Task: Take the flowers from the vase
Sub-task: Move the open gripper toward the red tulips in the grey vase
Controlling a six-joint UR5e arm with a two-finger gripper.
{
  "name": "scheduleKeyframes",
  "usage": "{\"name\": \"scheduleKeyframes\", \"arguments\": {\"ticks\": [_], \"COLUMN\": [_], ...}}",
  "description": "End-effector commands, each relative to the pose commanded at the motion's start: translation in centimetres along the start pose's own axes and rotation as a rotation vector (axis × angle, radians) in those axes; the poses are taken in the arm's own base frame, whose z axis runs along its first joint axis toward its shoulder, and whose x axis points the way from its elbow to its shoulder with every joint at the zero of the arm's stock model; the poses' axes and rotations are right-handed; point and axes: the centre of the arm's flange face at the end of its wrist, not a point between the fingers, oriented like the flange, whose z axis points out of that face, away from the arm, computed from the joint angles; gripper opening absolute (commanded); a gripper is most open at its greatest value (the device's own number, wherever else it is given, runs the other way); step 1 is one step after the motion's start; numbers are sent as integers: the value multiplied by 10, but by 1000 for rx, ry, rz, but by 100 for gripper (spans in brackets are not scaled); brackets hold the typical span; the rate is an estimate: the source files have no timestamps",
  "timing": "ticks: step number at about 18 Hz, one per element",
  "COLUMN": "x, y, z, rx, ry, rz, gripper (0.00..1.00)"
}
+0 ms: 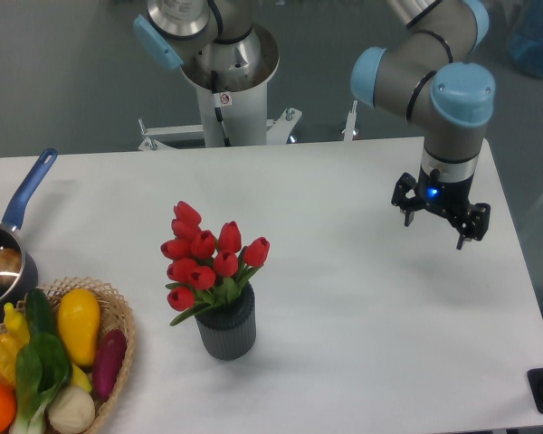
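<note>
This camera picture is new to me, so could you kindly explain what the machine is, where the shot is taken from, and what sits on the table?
You are looking at one fixed camera placed in front of a white table, looking down at it. The grey and pale blue machine is a robot arm reaching in from the back. At its end hangs a black gripper, a two-finger claw; it hovers above the right side of the table, open, and holds nothing.

Near the middle stands a short dark grey ribbed vase with a bunch of red flowers in it. These are what the arm is meant to lift out.

At the left edge are a saucepan with a blue handle and a wicker basket of toy vegetables. The arm is well away from all of these.
</note>
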Motion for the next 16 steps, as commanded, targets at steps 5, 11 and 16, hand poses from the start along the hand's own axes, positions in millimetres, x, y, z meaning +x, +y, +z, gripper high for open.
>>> {"name": "scheduleKeyframes", "arguments": {"ticks": [5,11,16], "x": [2,31,53], "y": [-1,-5,-28], "z": [14,42,30], "rx": [-3,80,135], "ry": [23,95,104], "rz": [-8,-14,17], "gripper": [100,100,100]}}
